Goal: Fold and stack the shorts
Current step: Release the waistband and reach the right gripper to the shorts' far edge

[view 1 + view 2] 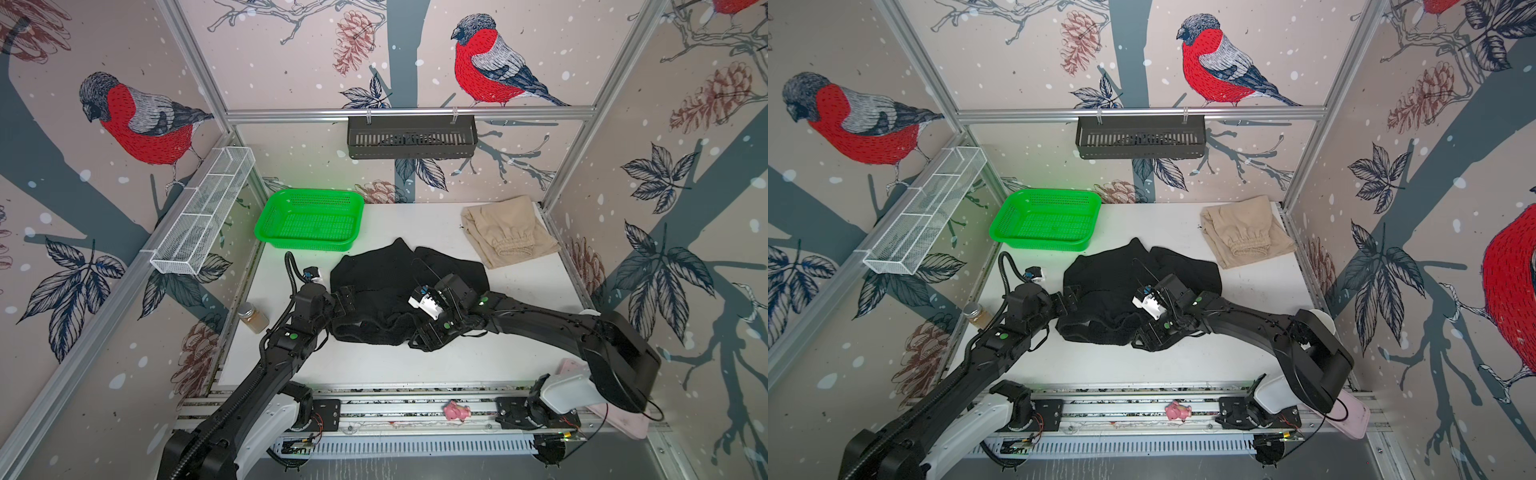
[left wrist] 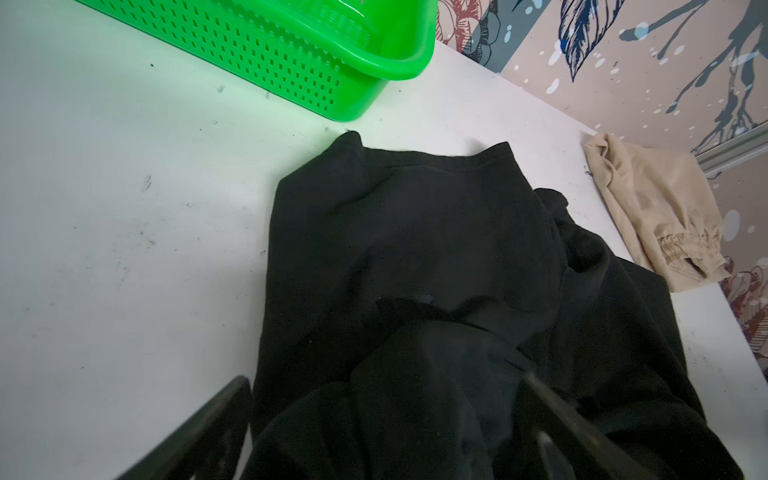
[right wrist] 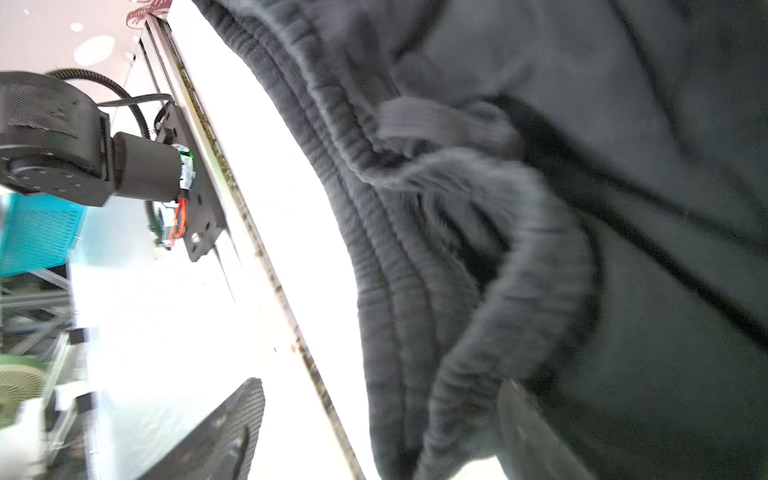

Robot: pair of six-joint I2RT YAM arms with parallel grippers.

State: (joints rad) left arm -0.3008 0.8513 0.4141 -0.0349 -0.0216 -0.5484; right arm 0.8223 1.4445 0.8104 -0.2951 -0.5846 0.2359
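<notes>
The black shorts (image 1: 386, 270) lie in the middle of the white table (image 1: 415, 365). They are spread out but bumpy. The stretchy waist is at the near side, and it is bunched up.

The tan shorts (image 1: 507, 232) lie in the far right corner, well apart from both claws. They look folded over. One corner touches the black shorts or sits just beside them.

The green basket (image 1: 307, 245) sits at the far left, just behind the black shorts.

The left claw (image 1: 347, 299) is at the left edge of the black shorts. In the left wrist view its fingers (image 2: 216, 428) stand wide apart, and a lump of black cloth sits between them.

The right claw (image 1: 426, 336) is down at the waist, on the right side. In the right wrist view it is wide too (image 3: 380, 382). The ribbed waist lies between its fingers. One finger is over bare table and the other is over the cloth.

A small jar (image 1: 252, 318) stands by the left wall.
</notes>
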